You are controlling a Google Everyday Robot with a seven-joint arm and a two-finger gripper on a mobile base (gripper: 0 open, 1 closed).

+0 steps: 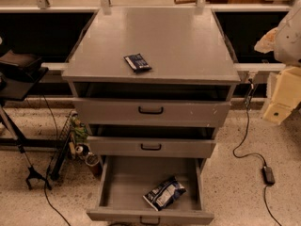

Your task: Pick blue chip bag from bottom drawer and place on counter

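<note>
The blue chip bag [164, 192] lies crumpled in the open bottom drawer [117, 182], right of its middle and near the front wall. The counter [178, 41] is the grey top of the cabinet. A small flat dark-blue packet [137, 62] lies on it near the front edge. My arm comes in at the right edge of the view. My gripper [281, 98], a cream-coloured block, hangs there beside the cabinet higher than the counter top, well above and to the right of the bag. It holds nothing that I can see.
The two upper drawers [150, 111] stand slightly pulled out above the bottom one. A black cable with a power brick [268, 174] lies on the floor at right. A dark stand with legs [19, 74] and some clutter [80, 145] stand at left.
</note>
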